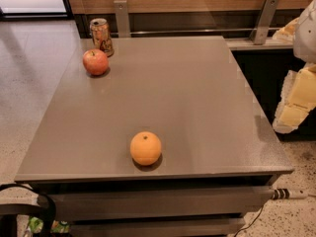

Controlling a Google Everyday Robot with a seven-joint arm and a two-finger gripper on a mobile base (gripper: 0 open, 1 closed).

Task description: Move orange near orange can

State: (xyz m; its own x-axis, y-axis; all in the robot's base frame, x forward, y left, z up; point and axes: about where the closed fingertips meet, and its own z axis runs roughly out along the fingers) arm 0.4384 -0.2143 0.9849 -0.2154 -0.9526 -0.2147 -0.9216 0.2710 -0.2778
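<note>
1. The orange [145,148] lies at the grey table's [187,93] 6 o'clock, near the front edge.
2. The orange can [101,36] stands at 11 o'clock, well apart, with an apple [96,61] just beside it.
3. The gripper [297,100] hangs past the 3 o'clock edge; it is open.

You are looking at nothing readable: the orange can [101,36], standing at eleven o'clock on the surface [197,107], is showing only a pattern, with no word or number coming through. The hand [296,100] is hanging at three o'clock, off the surface's edge.
</note>
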